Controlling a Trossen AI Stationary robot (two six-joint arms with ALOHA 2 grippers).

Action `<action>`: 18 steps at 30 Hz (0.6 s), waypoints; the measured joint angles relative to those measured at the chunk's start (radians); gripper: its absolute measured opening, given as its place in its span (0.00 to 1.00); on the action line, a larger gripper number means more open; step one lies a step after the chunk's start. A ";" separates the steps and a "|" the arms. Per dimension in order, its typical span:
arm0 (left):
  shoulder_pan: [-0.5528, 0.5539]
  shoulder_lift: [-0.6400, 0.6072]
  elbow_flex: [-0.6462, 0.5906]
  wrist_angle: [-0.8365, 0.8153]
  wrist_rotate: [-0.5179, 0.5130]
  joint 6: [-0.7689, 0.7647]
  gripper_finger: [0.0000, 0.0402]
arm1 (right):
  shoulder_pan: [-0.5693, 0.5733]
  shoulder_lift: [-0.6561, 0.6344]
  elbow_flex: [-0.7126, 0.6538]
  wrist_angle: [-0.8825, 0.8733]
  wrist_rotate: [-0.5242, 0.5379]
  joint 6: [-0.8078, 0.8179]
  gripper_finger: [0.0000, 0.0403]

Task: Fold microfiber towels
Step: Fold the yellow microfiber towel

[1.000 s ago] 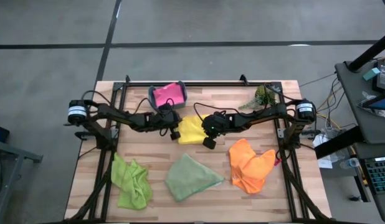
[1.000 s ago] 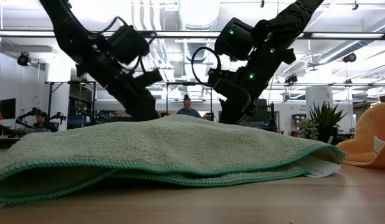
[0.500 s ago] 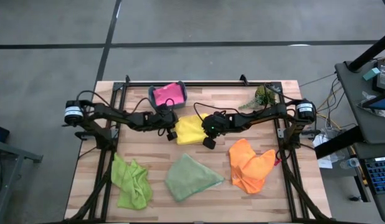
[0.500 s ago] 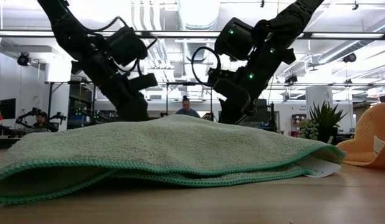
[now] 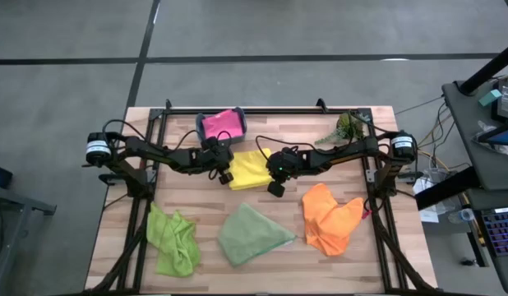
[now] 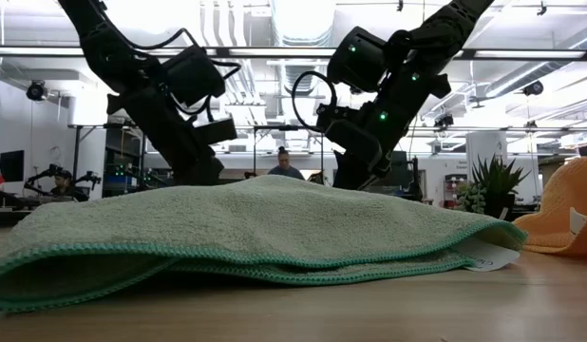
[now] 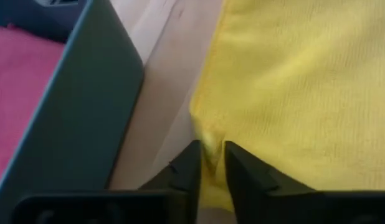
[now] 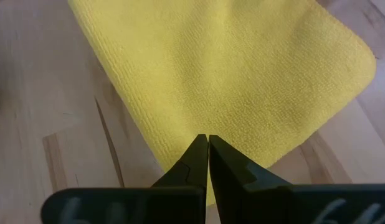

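Both pincers on yellow towel [image 5: 248, 168]

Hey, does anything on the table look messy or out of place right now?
Three towels lie crumpled and unfolded along the near edge: lime green towel, sage green towel, orange towel. Only the right gripper pinches the yellow towel.

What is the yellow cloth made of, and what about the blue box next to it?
The yellow towel looks like soft microfiber: a fine, matte, knobbly weave with a stitched edge. The left end effector is opening around one corner of it. The teal bin looks like hard plastic, smooth with a slight sheen and a rounded corner, though that is only a guess from its look.
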 joint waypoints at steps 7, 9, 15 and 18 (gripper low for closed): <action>0.000 -0.065 0.000 -0.154 -0.025 -0.021 0.41 | 0.000 0.000 0.000 0.000 0.000 0.000 0.02; 0.000 -0.105 0.000 -0.201 -0.025 -0.009 0.45 | 0.000 0.000 0.000 0.000 0.000 -0.001 0.02; -0.007 -0.198 0.000 -0.148 0.083 0.021 0.49 | 0.000 0.000 0.000 0.015 0.000 -0.005 0.02; -0.007 -0.189 -0.013 -0.043 0.154 0.028 0.46 | 0.000 0.000 0.000 0.037 0.000 -0.007 0.02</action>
